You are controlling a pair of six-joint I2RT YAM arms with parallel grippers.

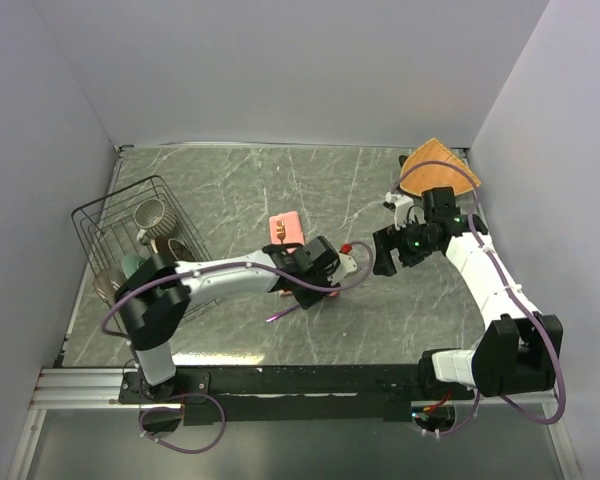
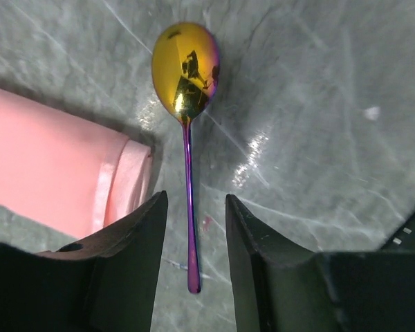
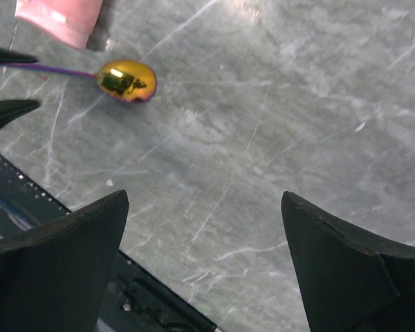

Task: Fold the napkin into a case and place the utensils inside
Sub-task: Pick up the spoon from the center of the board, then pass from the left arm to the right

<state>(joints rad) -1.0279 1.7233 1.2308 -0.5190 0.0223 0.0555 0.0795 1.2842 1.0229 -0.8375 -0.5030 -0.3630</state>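
Observation:
A spoon [image 2: 185, 69] with a gold bowl and a thin purple handle lies flat on the grey marble table. Its handle runs between the fingers of my left gripper [image 2: 196, 197], which stands open with a gap on both sides of the handle. The salmon-pink napkin [image 2: 55, 180], folded into a narrow layered case [image 1: 285, 228], lies just behind the spoon. In the right wrist view the spoon bowl [image 3: 126, 80] and a corner of the napkin [image 3: 59, 17] show at the upper left. My right gripper [image 3: 204, 197] hangs wide open over bare table, right of the spoon.
A black wire rack [image 1: 100, 215] with crockery stands at the left side. An orange-tan woven mat [image 1: 440, 160] lies in the far right corner. Grey walls close in the table on three sides, and a metal rail [image 1: 280, 380] runs along the near edge.

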